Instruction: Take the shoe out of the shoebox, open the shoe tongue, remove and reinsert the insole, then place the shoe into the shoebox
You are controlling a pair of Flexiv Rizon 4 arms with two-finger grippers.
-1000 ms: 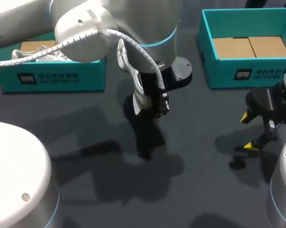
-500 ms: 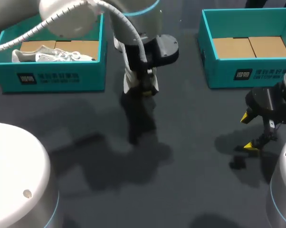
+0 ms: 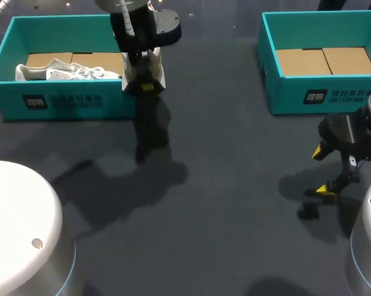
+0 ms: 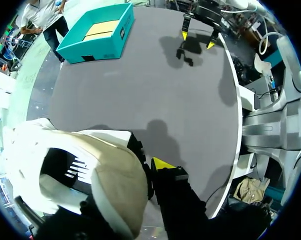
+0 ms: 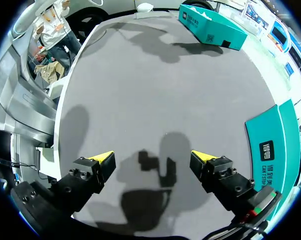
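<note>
A dark grey table seen from above, with a teal shoebox at each far corner. The left shoebox holds a second shoe, white and lying on its side on the brown cardboard floor. The right shoebox shows only its brown cardboard lining.

The left arm comes in from the far left, and the left gripper hangs at the right-hand wall of the left shoebox, lifted off the table. It pinches a white shoe, its jaws closed on the shoe's side. In the left wrist view the shoe fills the space by the fingers, its dark opening and pale lining facing the camera, and only one yellow tip shows beside it. Whether the shoe is over the box or just outside its wall cannot be told.

The right gripper hovers low over bare table on the right, in front of the right shoebox and well apart from both shoes. Its jaws are spread wide, with nothing between the two yellow tips, and its shadow lies on the table beneath
</note>
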